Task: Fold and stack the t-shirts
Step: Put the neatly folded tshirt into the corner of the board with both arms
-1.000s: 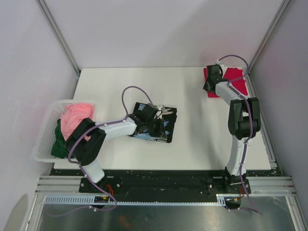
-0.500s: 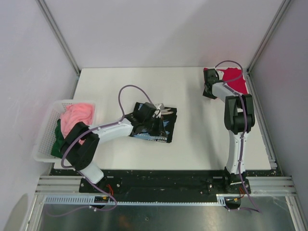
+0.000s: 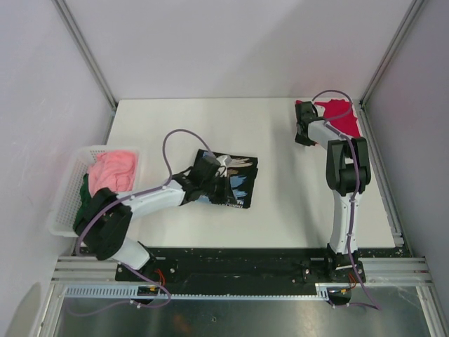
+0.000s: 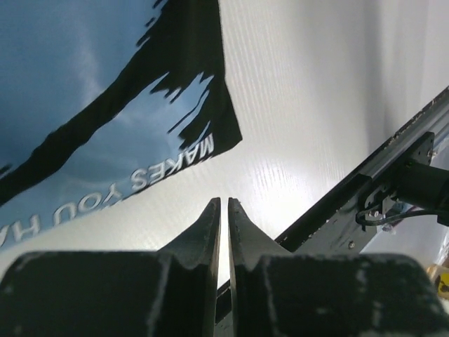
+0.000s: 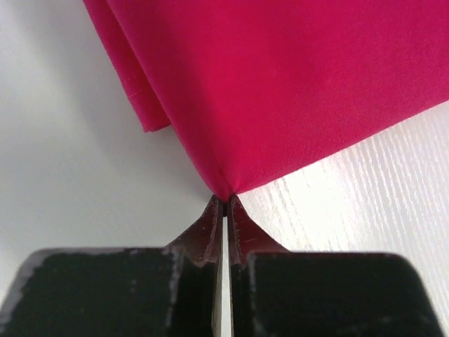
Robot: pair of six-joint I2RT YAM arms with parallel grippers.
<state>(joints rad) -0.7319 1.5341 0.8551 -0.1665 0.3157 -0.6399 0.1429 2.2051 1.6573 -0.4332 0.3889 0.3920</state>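
Observation:
A black t-shirt with a blue printed graphic lies folded at the table's middle. My left gripper hangs over its left part. In the left wrist view its jaws stand almost together with nothing between them, over bare table just off the shirt's edge. A crimson red t-shirt lies at the far right corner. My right gripper sits at its left edge. In the right wrist view it is shut on a pinched corner of the red cloth.
A white lattice basket stands at the table's left edge with a pink garment and a dark green one in it. Metal frame posts rise at both far corners. The black rail runs along the near edge.
The right gripper has closed on the crimson shirt's corner. The left arm has drawn back leftward over the black shirt, its jaws staying nearly together.

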